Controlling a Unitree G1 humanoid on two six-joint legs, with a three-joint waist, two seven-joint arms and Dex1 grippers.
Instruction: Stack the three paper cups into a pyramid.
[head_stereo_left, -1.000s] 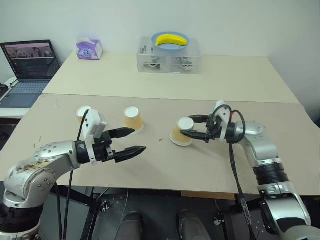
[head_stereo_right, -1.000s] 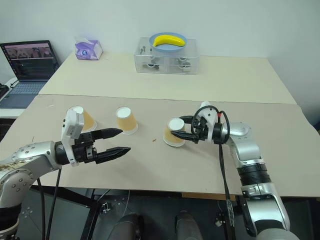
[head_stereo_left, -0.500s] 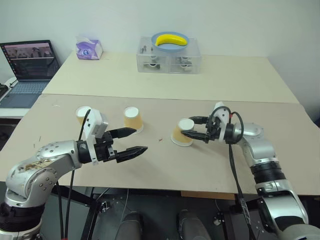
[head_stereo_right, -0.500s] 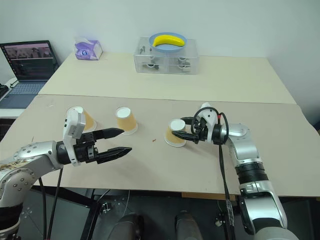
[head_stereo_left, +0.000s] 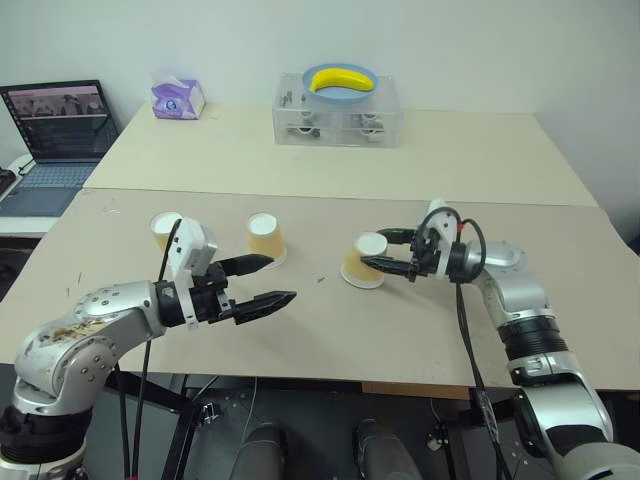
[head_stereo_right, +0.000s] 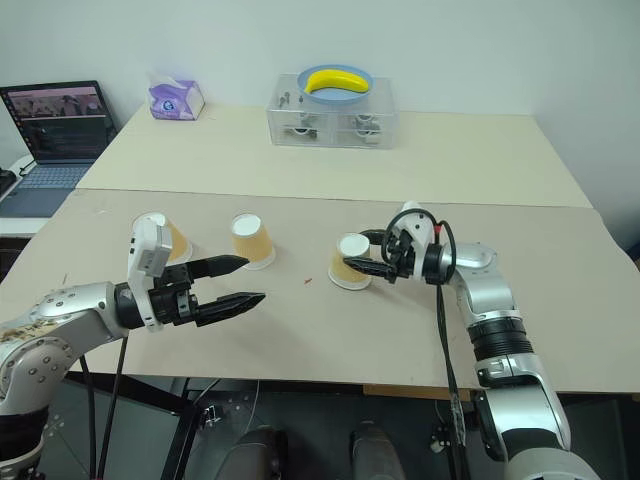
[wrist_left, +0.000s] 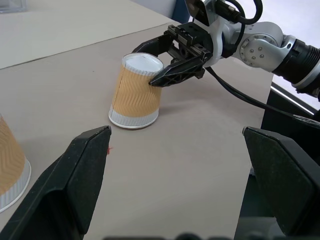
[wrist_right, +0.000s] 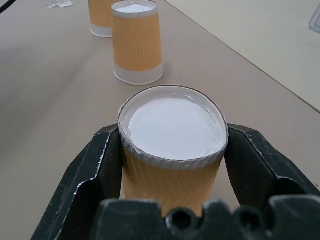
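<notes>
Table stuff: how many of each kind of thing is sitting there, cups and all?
Paper cups: 3 (one in the right gripper, one in the middle, one at left)
Banana: 1
Blue dish: 1
Clear box: 1
Tissue box: 1
Laptop: 1
Total: 8

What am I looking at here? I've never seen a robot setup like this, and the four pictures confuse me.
It is a two-armed robot at a table. Two pictures come from its head, looking down over both arms; the other two from cameras on each wrist. Three upside-down paper cups stand on the table: the left cup, the middle cup, and the right cup. The right gripper is closed on that cup. The left gripper hangs open, holding nothing. Behind sit a laptop, a tissue box and a banana.
</notes>
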